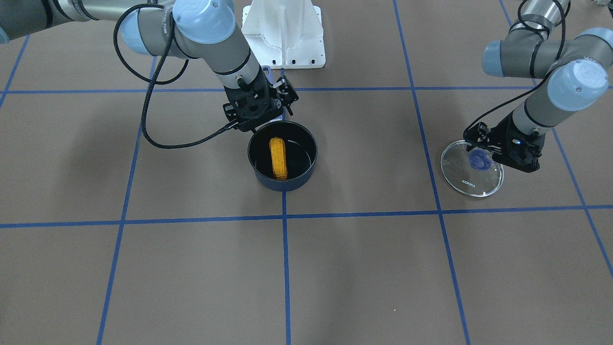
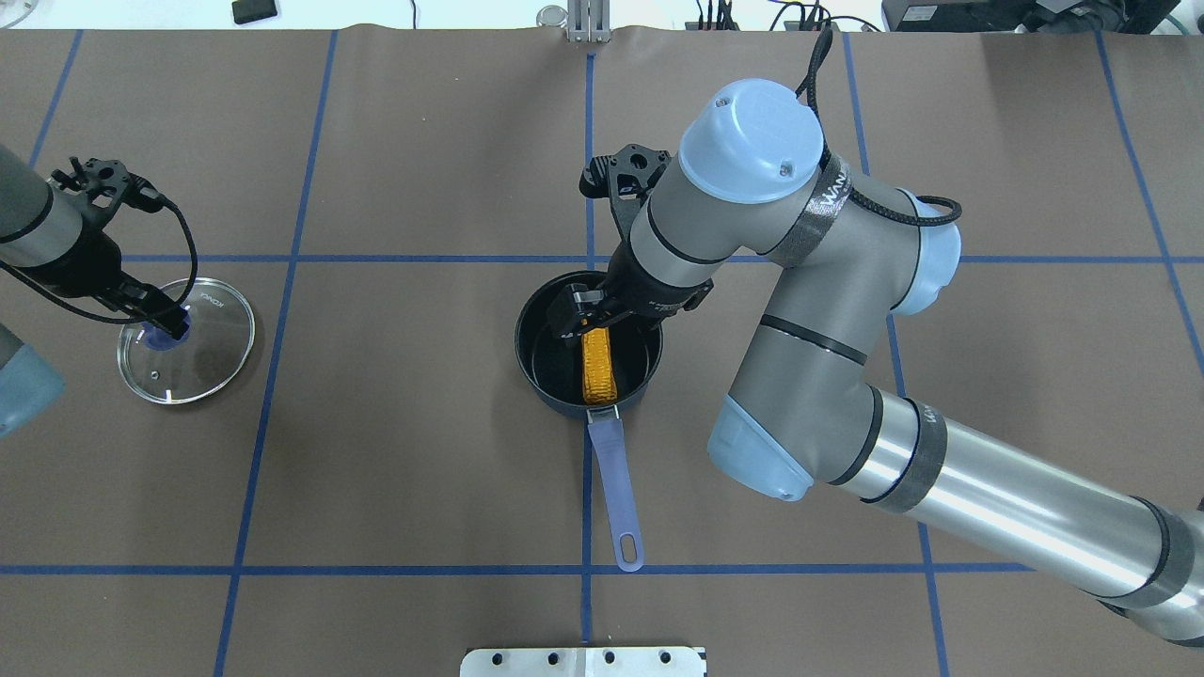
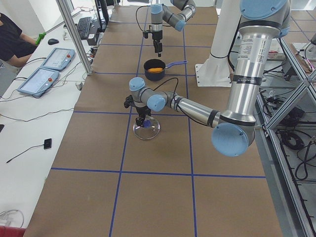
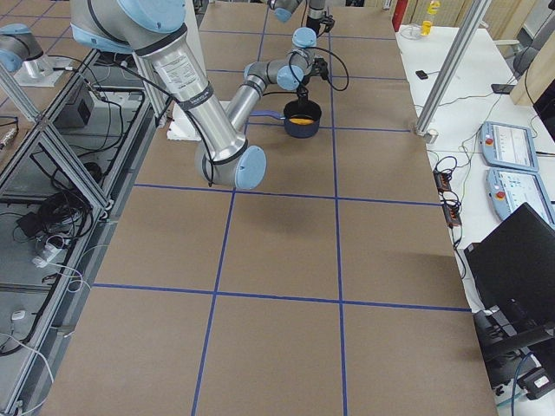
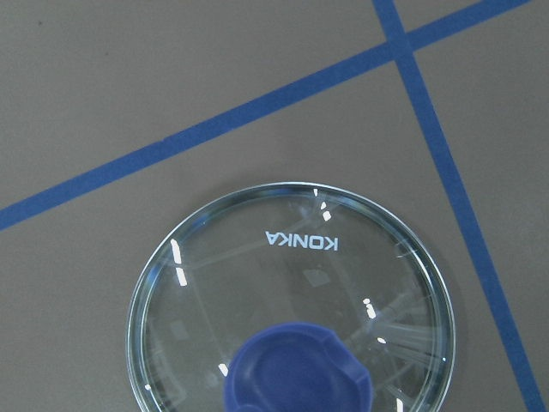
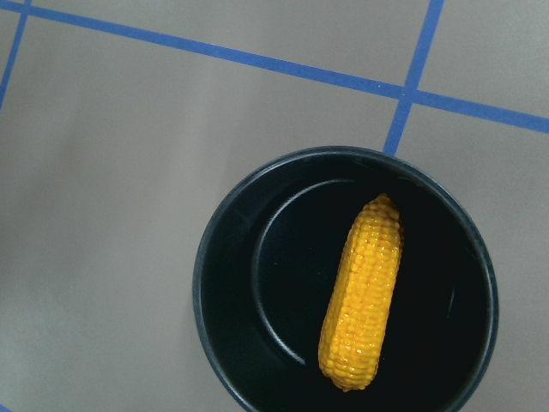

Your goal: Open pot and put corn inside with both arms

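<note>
The dark navy pot stands open near the table's middle, its purple-blue handle pointing toward the robot. The yellow-orange corn lies flat inside it, and shows in the overhead view and the right wrist view. My right gripper hovers over the pot's far rim, open and empty, just above the corn's end. The glass lid lies flat on the table far to the left. My left gripper is open above its purple knob.
The white base mount stands at the robot's side of the table, behind the pot. Blue tape lines grid the brown table cover. In the exterior left view, control pendants lie on a side bench beside a seated person.
</note>
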### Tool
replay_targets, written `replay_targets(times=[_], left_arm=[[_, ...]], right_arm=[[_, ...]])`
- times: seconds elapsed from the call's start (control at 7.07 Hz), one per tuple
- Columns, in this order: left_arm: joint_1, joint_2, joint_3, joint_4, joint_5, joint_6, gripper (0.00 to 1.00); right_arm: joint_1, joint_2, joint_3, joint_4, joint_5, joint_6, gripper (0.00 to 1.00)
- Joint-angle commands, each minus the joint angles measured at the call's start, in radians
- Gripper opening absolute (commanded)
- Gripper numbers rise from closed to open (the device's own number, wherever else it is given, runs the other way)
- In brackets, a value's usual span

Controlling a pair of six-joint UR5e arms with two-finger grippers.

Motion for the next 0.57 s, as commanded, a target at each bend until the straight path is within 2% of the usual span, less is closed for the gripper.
replay_targets(times=[0.0, 0.28, 0.42], left_arm=[[-0.111, -0.003, -0.002, 0.001, -0.007, 0.028, 0.99], [-0.249, 0.023, 0.012, 0.015, -0.137, 0.147, 1.00], [-0.274, 0.069, 0.013, 0.015, -0.136, 0.227, 1.00]], right_arm=[[0.071, -0.033, 0.005, -0.010, -0.022, -0.014, 1.00], [0.093, -0.137, 0.048, 0.005, -0.136, -0.046, 1.00], [0.121, -0.147, 0.047, -0.006, -0.144, -0.042, 1.00]])
